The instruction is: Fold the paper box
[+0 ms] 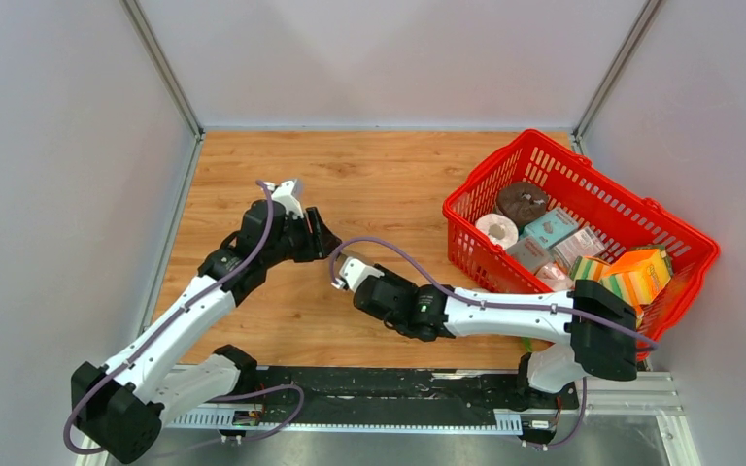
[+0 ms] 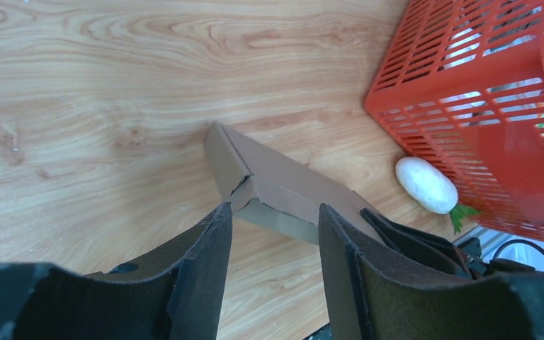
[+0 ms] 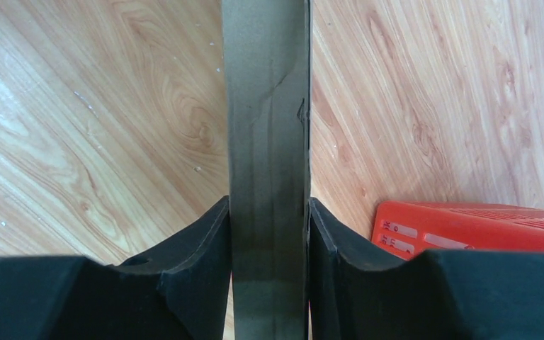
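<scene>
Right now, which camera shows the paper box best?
The left wrist view: the paper box shows its long face and a gaping end. The right wrist view gives only a narrow strip clamped between the right fingers. In the top external view the arms hide nearly all of it.

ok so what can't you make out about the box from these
- Left wrist view: the far end of the paper box is hidden behind the right gripper.
- Right wrist view: the box runs off the top and bottom edges; only one narrow face shows.
- Top view: the left gripper and the right gripper cover the box, so its shape is unreadable.
- Top view: labels on items in the red basket are too small.
</scene>
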Action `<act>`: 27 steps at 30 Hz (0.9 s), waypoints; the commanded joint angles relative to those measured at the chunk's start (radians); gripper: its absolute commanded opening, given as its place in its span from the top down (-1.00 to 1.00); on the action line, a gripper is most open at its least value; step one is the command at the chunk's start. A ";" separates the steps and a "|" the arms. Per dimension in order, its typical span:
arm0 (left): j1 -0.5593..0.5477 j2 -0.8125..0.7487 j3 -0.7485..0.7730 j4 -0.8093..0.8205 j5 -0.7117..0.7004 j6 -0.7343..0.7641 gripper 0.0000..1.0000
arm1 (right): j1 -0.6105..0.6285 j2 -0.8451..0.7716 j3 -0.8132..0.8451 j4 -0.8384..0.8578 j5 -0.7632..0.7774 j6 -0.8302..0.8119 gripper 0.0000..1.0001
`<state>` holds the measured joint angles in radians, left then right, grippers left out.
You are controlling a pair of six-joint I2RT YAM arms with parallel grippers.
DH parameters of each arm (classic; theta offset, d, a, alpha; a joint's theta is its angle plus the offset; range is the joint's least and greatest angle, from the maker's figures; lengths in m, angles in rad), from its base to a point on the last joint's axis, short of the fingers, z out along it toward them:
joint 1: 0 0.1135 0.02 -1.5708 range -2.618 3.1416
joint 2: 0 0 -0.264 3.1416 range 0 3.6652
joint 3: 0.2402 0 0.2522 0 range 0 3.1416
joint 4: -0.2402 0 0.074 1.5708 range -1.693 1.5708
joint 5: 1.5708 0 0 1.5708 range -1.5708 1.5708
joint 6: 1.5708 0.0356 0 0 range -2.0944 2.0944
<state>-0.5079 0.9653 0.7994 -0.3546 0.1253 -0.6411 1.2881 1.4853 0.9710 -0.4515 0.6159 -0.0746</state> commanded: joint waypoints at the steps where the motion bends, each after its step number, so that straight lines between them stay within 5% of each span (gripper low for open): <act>1: 0.003 0.058 0.044 0.002 0.020 0.014 -0.13 | -0.038 -0.036 0.001 0.020 -0.053 0.022 0.21; 7: 0.003 0.017 0.028 -0.020 -0.024 0.012 0.10 | -0.087 -0.066 0.009 0.016 -0.134 0.042 0.34; 17: 0.003 -0.298 -0.097 -0.115 -0.184 -0.048 0.07 | -0.121 -0.094 0.057 0.004 -0.332 0.064 0.42; 22: 0.003 -0.388 -0.094 -0.170 -0.138 0.004 0.30 | -0.173 -0.088 0.095 -0.004 -0.520 0.068 0.45; 27: 0.003 -0.386 -0.134 -0.147 -0.101 0.112 0.27 | -0.202 -0.017 0.146 -0.062 -0.601 0.030 0.45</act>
<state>-0.5083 0.5659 0.6914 -0.5034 -0.0196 -0.6270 1.1072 1.4300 1.0428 -0.4862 0.1188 -0.0235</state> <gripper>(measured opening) 0.353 0.376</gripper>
